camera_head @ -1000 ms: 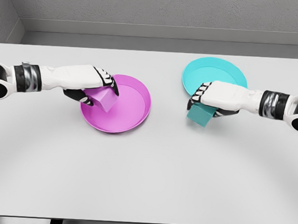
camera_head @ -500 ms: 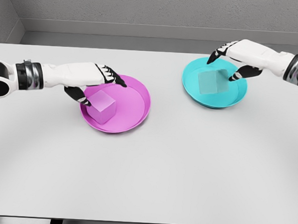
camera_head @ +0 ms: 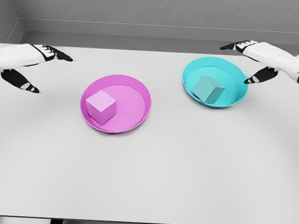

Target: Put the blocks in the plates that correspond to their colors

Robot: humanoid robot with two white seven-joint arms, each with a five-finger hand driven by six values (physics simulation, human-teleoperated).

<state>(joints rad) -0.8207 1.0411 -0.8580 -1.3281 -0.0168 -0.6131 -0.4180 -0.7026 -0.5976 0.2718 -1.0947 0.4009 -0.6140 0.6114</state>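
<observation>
Clearing out is what I judge remains: left hand (camera_head: 22,64) and right hand (camera_head: 257,56) spread wide, empty; purple block (camera_head: 100,106) sits in purple plate (camera_head: 139,94), teal block (camera_head: 207,89) in teal plate (camera_head: 231,69).

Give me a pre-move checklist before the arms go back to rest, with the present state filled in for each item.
1. Purple block sits inside the purple plate: ok.
2. Teal block sits inside the teal plate: ok.
3. Left hand is open, holds nothing and is clear of the purple plate: ok.
4. Right hand is open and holds nothing: ok. Its thumb shows close to the teal plate's right rim; whether it is above or touching: cannot tell.
5. No block left on the table outside a plate: ok.
6. Blocks lie flat on the plate floors rather than leaning on a rim: cannot tell.
</observation>
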